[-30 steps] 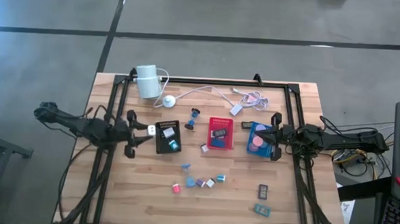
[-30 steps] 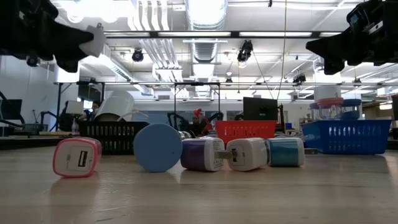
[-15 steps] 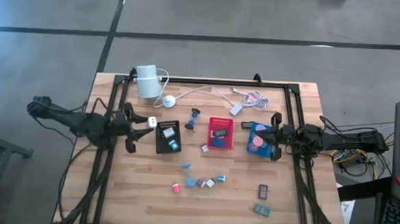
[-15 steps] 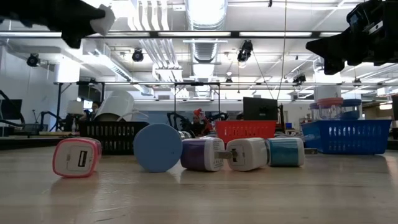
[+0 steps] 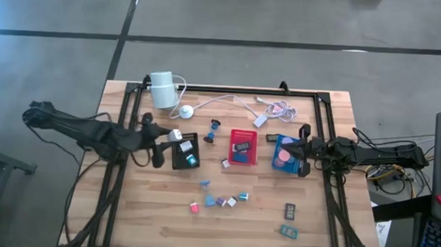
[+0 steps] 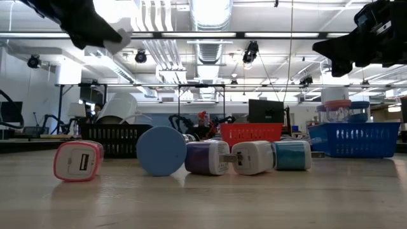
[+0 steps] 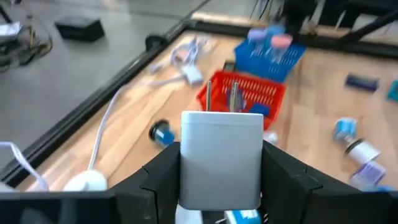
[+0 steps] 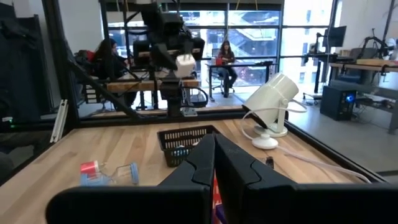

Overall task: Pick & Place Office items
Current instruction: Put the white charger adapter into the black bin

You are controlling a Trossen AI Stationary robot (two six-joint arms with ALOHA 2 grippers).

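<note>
My left gripper (image 5: 167, 139) is shut on a white block (image 7: 221, 158) with two metal prongs (image 7: 233, 96), in the air just left of the black tray (image 5: 186, 152). In the low view it shows at the top left (image 6: 95, 28). My right gripper (image 5: 302, 150) waits shut at the blue tray's (image 5: 285, 153) right side, touching nothing. More office items lie in a loose cluster on the wood: a pink block (image 6: 78, 160), a blue disc (image 6: 161, 151), a purple block (image 6: 206, 157), a white block (image 6: 252, 157) and a teal one (image 6: 291, 154). My left gripper pinches the white block by its two opposite side faces (image 7: 186, 168) between its two fingers. The fingers come from the table's left, slanting down. The prongs stick out ahead, away from the gripper. The block is lifted clear of table and tray.
A red tray (image 5: 243, 146) stands between the black and blue trays. A white cylinder device (image 5: 162, 89) with its cable (image 5: 229, 101) lies at the far edge. Two dark clips (image 5: 290, 211) (image 5: 289, 231) lie near right. A black frame (image 5: 230, 88) rims the table.
My left gripper has risen with the white block and gone toward the table's right, up to the black tray's left edge. It has tipped from about level to slanting down. The block stays pinched between the fingers.
</note>
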